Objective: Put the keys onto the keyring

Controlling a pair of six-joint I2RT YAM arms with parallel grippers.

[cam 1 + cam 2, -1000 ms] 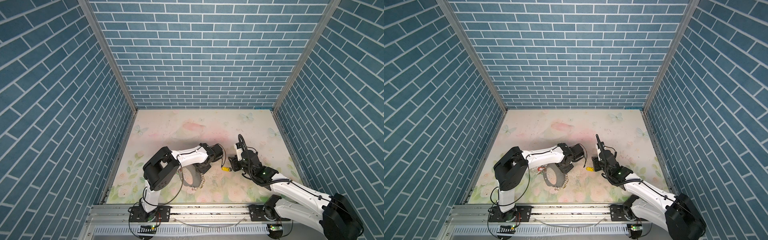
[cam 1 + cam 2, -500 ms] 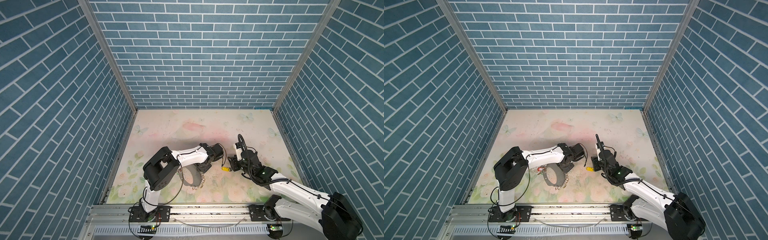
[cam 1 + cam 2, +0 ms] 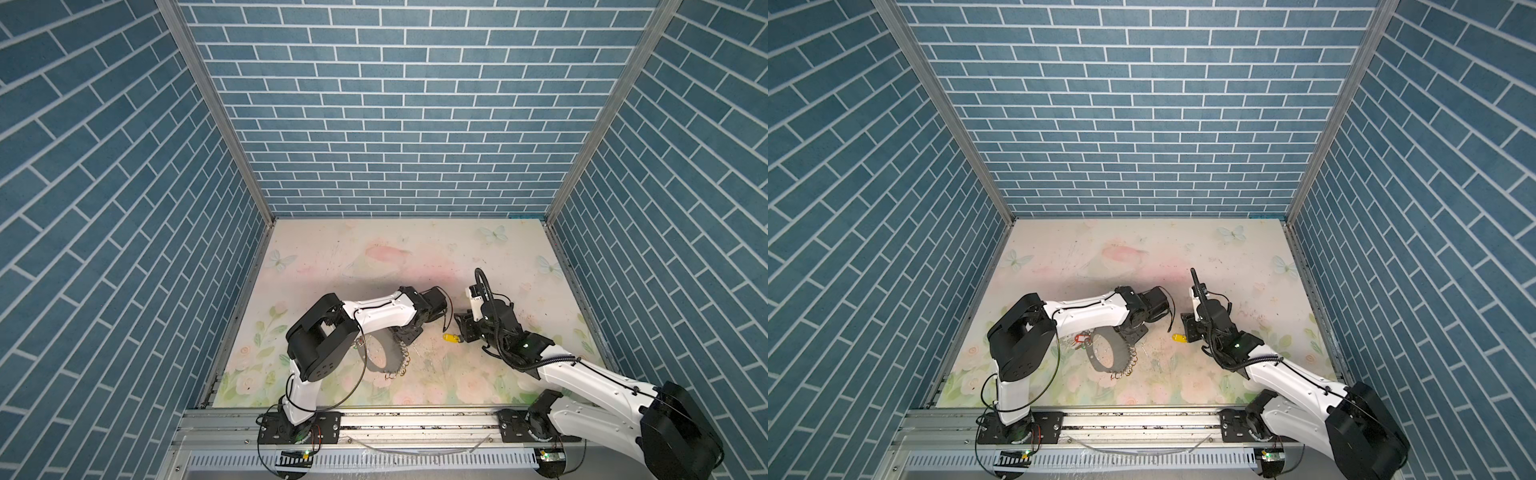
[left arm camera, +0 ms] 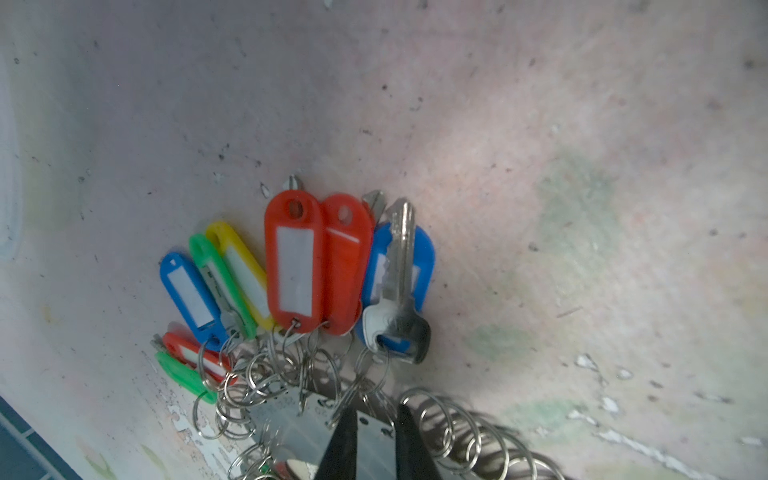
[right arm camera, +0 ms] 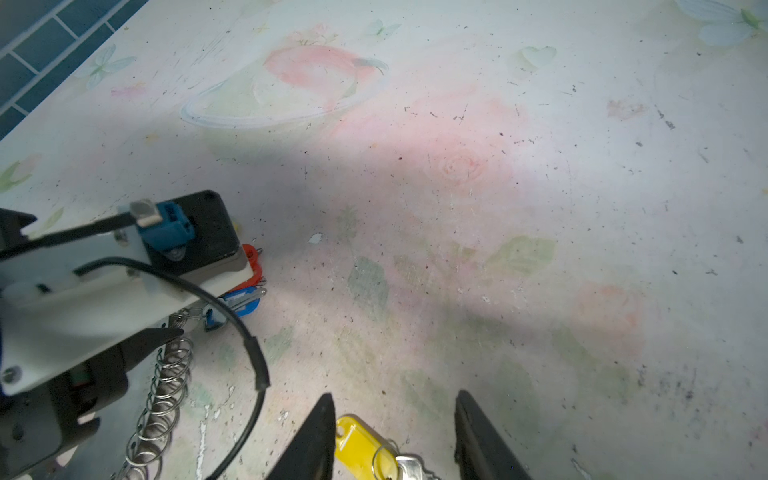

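Left gripper [image 4: 376,407] seems clamped on the keyring [image 4: 286,424]; right gripper [image 5: 395,395] is released, jaws either side of the yellow key [image 5: 357,444].

Nothing can be read. The keyring [image 4: 286,411] bears faint stamped characters in the left wrist view, too blurred to make out. The tags' [image 4: 295,266] white inserts show no writing.

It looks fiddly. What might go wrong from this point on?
1. The right hand stands open astride the keys, off-centre: closing could nudge them away instead of gripping them.
2. The left hand seems to pinch only the edge of the keyring; it might slip.
3. The crowded wire rings could snag the key.
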